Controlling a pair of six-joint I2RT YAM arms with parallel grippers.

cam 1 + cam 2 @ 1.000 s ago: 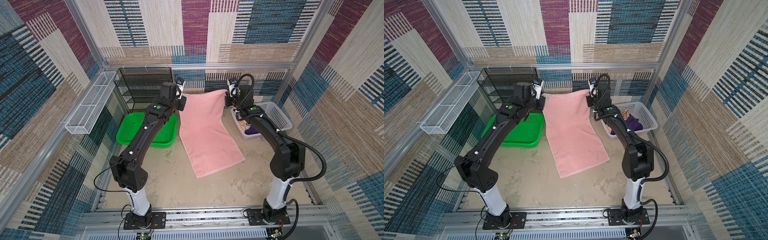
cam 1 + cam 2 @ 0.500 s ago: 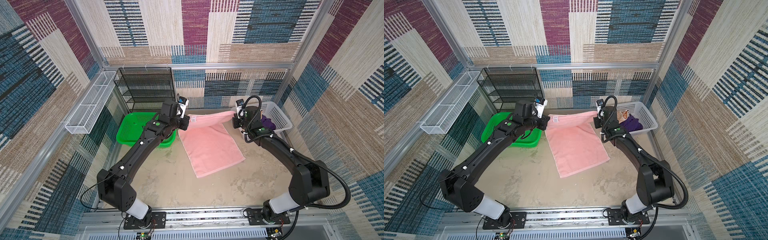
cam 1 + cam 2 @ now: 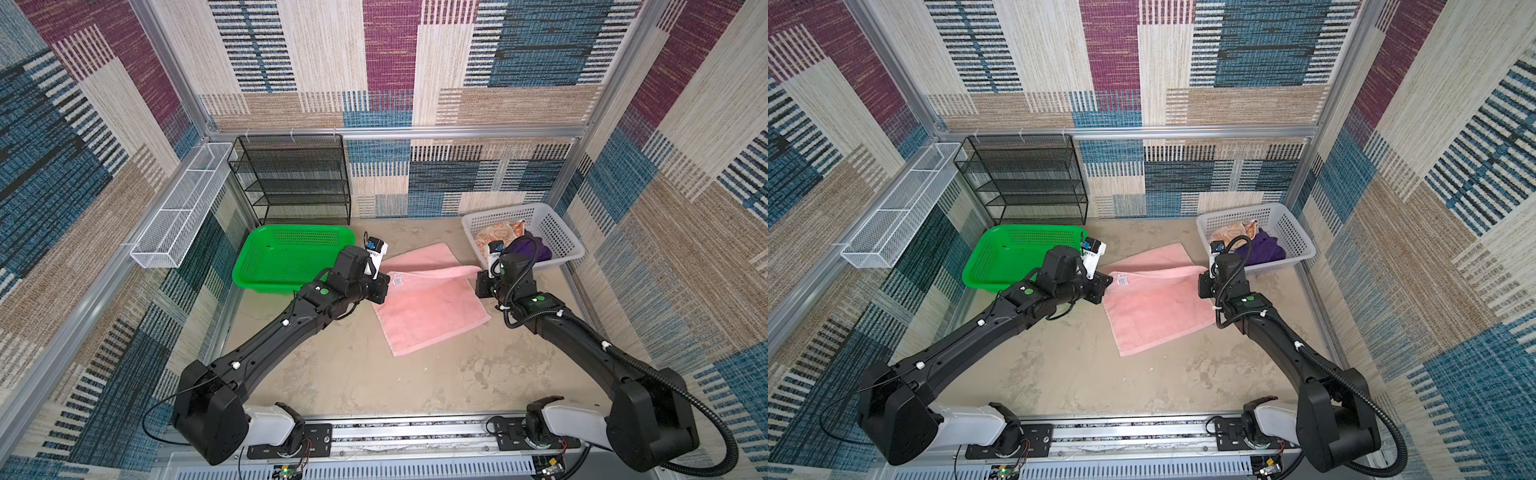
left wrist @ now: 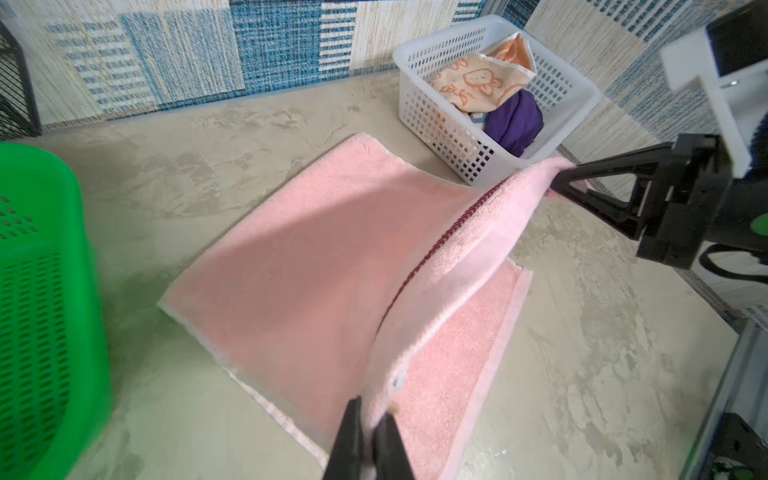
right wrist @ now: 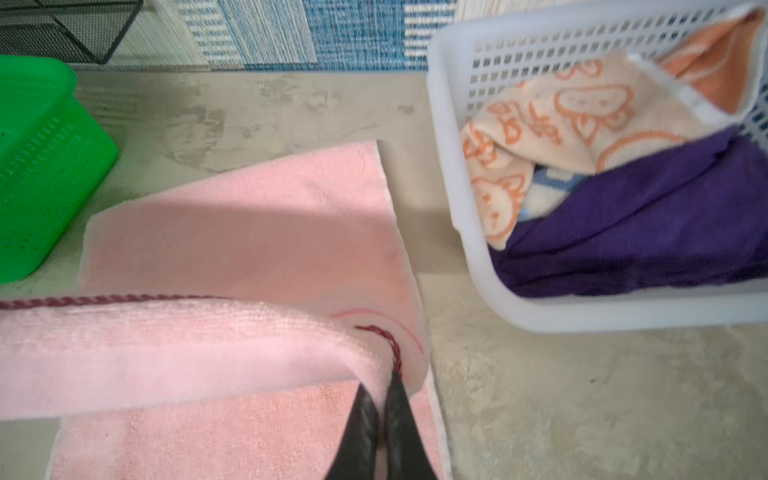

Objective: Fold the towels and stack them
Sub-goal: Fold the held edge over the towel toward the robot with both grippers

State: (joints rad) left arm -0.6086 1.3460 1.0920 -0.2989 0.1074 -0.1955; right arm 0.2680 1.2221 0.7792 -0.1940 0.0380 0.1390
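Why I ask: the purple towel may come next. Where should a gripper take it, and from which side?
Probably pinch a raised fold on the bunched purple towel, coming straight down from above. It lies crumpled in the white basket, whose walls block the sides, and no corner shows.

Blue-and-cream towel (image 5: 548,187) is mostly buried under the orange towel (image 5: 582,120) and purple towel (image 5: 644,232); its pattern is indiscernible.
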